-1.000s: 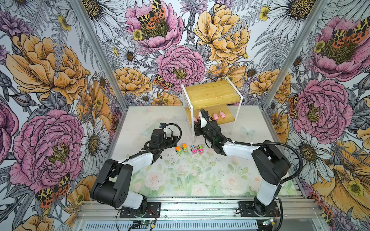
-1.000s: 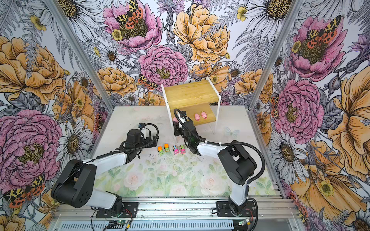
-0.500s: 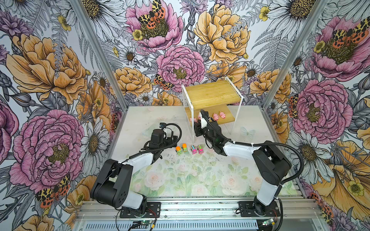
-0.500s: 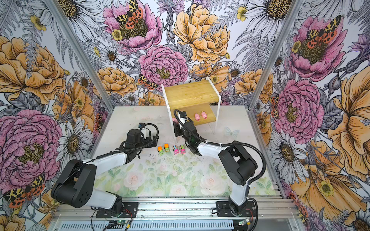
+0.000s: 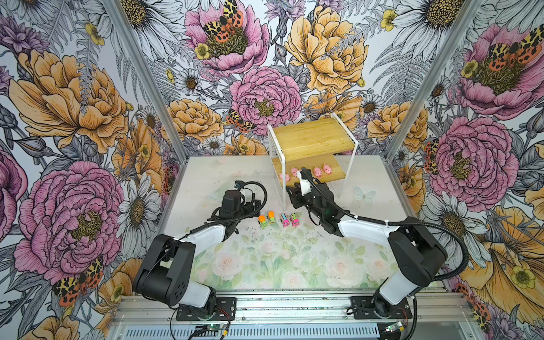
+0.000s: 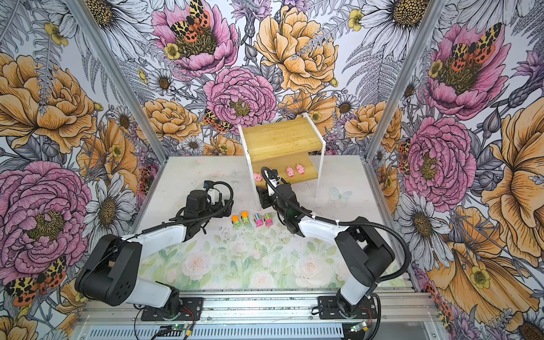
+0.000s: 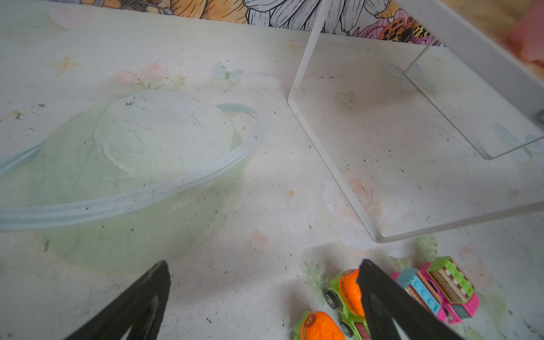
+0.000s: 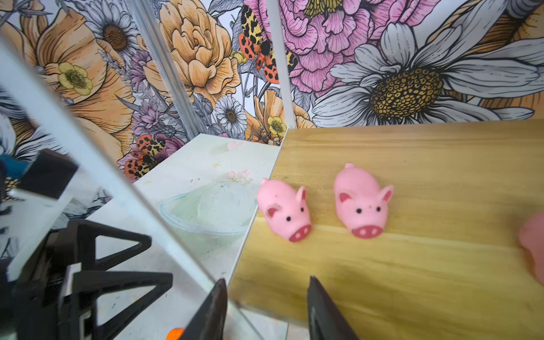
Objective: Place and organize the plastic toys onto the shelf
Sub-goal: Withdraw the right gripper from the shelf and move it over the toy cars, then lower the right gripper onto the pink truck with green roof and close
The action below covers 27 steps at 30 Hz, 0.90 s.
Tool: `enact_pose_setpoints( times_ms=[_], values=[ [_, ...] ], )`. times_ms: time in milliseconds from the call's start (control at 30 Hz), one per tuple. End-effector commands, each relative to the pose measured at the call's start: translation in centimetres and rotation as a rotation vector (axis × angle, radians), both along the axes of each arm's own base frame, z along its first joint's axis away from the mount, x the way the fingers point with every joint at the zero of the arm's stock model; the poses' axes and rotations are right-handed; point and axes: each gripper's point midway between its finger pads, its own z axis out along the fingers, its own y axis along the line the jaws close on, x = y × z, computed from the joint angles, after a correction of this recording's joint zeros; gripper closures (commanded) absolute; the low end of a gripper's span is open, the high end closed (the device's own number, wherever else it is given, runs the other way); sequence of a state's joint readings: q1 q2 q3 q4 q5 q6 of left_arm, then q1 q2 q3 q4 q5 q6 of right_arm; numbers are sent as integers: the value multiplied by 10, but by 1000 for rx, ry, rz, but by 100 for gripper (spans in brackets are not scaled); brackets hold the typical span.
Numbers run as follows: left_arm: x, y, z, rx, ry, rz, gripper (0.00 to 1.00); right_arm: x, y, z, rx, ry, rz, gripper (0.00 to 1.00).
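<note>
My right tool (image 8: 267, 280) has eased apart since a second ago and is empty at the front edge of the lower board. Four pigs (image 5: 317, 171) sit on that board of the shelf (image 5: 312, 138), at 12 o'clock on the worktop (image 5: 259, 259). Four trucks (image 5: 271, 217) stay in a row at the shelf's 7 o'clock. My left tool (image 7: 263, 263) is unmoved and gapes wide beside them.

The bench (image 5: 265, 265), printed with pale roses, carried the shelf (image 5: 312, 138) at its back. Four pink pigs (image 5: 317, 171) stood in a row on the lower board. In front, on the bench, sat two green trucks (image 5: 263, 221) beside two pink trucks (image 5: 285, 220).
</note>
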<state>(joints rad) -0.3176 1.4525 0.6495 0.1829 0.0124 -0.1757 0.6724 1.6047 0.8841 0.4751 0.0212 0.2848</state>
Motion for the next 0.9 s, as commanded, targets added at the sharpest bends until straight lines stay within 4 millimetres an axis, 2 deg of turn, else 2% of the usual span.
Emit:
enact_pose_setpoints(
  times_ms=[0, 100, 267, 433, 667, 867],
  values=[
    [6, -2, 5, 12, -17, -10, 1, -30, 4, 11, -5, 0, 98, 52],
    [6, -1, 5, 9, -17, -9, 1, -46, -11, -5, -42, 42, 89, 49],
    [6, -5, 6, -11, -14, -20, 1, -66, -40, -45, -83, 104, 32, 46],
    [6, -10, 6, -48, -4, -33, 1, -73, -53, -70, -103, 127, 4, 45],
    [3, -14, 1, -91, 16, -37, 1, -60, -51, -97, -143, 149, -24, 45],
    [0, -15, -5, -107, 31, -31, 1, -42, -38, -113, -135, 150, -25, 45]
  ],
)
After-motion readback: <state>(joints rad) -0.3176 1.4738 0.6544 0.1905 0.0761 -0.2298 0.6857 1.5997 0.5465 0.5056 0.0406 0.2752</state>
